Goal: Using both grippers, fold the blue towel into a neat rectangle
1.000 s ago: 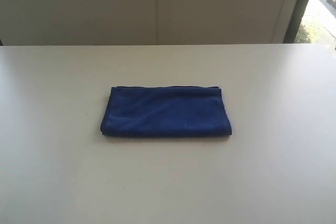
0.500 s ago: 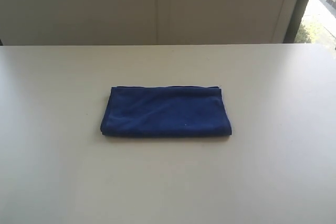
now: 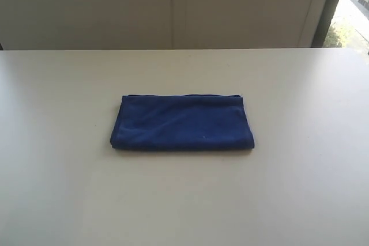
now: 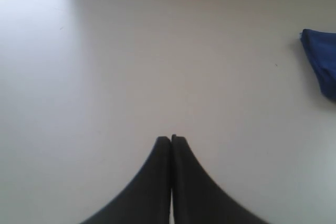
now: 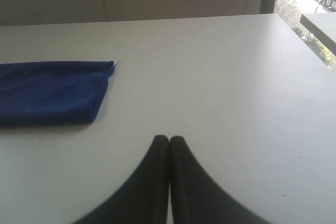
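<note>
1. Left wrist view: the left pincer (image 4: 171, 139) is pressed together and empty. It hangs over the bare bench (image 3: 288, 188), left of the blue towel (image 3: 182, 124) and apart from it. If it reached the cloth closed like this, I judge it would shove and rumple the left end rather than take it.
2. The right pincer (image 5: 169, 139) is likewise pressed together and empty, off to the right of the towel and nearer than it. The same shoving risk applies at the right end.
3. The towel lies flat in the middle of the bench, long side running left to right, already doubled into an oblong. The layers look thin and stacked, so a shallow pinch could catch only the top one and peel the fold open.
4. A dark blue sliver peeks out at the far right corner, and the right end slants a little. Another fold would probably carry that mismatch along and worsen it.
5. The bench looks smooth, so the cloth may slide under a sideways nudge. If the two pincers lifted unevenly, the rectangle would skew.
</note>
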`<state>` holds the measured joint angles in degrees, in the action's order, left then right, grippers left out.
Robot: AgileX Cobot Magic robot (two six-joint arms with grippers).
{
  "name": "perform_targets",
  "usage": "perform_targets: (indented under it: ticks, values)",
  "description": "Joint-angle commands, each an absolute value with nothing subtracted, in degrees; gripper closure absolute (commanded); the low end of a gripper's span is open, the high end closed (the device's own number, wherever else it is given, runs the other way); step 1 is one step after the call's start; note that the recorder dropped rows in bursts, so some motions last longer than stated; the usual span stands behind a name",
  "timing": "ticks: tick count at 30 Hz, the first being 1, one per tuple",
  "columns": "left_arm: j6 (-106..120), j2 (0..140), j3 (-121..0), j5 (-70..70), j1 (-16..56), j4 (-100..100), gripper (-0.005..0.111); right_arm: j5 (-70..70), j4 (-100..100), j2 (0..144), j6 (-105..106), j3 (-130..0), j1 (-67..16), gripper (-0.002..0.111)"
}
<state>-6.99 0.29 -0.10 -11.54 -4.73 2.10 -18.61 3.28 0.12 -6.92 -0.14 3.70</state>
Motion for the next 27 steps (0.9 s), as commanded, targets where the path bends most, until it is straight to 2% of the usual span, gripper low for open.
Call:
perform_targets:
  ticks: [1,10,16,27]
  values:
    - [-7.4,0.0,0.0,-11.6,-4.4,-1.1,0.107,-18.2,3.3,0.0,-6.2,0.0,3.5,0.108]
    - [-7.4,0.0,0.0,-11.6,-4.4,-1.2,0.107,-18.2,3.1,0.0,-6.2,0.0,3.5,0.108]
    - [-7.4,0.0,0.0,-11.6,0.7,-1.2,0.107,-18.2,3.1,0.0,-6.2,0.0,3.5,0.108]
    - [-7.4,0.0,0.0,-11.6,1.3,-1.2,0.107,-18.2,3.1,0.0,-6.2,0.0,3.5,0.108]
